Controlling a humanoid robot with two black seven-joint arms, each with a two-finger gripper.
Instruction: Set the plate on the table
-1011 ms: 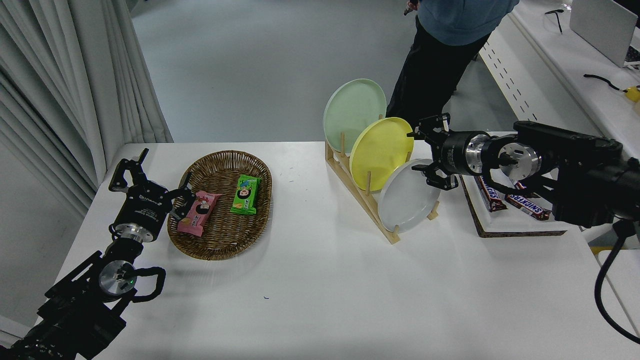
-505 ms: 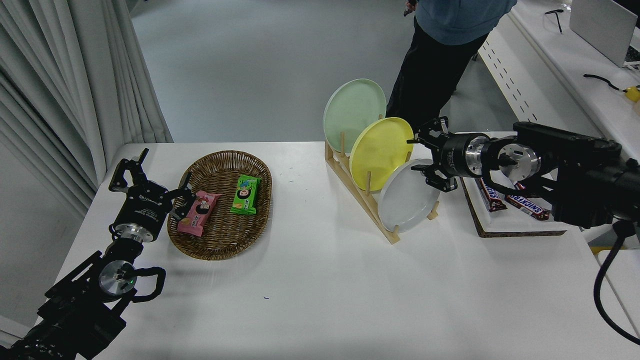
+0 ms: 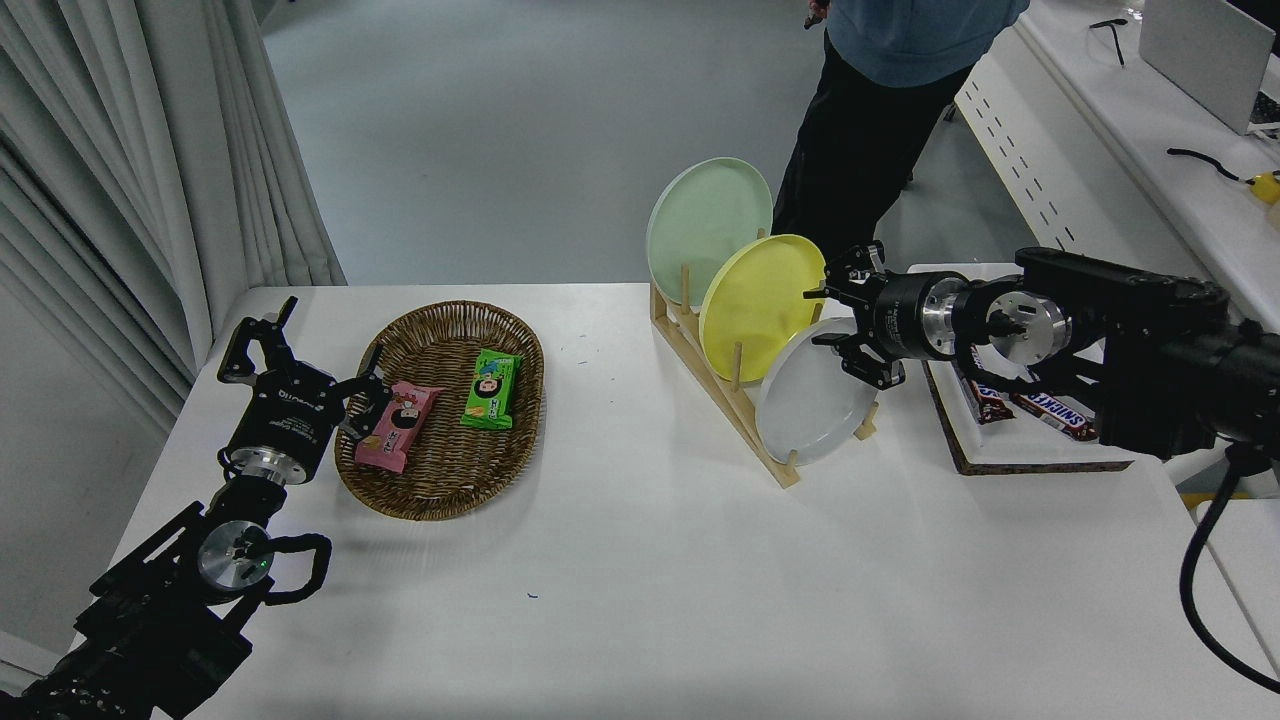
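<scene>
The right gripper [image 3: 838, 318] is about half open, and it holds nothing. It points to the left, straight at the wooden rack [image 3: 722, 393]. The plate [image 3: 815, 405] is the grey-white one, and it stands on its edge in the near slot of the rack. Its top rim sits just beside the lower finger of the right gripper, a little above it, between the two fingers. I cannot tell if they touch. The plate leans back, so its round face looks toward the near right. The yellow plate [image 3: 757, 300] stands right behind it, very close to the upper finger. I think the gripper must pinch only the grey-white rim. The right arm is much nearer. The left gripper [image 3: 300, 358] rests far off to the left, open, by the basket [image 3: 440, 480]. The table [image 3: 640, 590] has bare space near the rack.
</scene>
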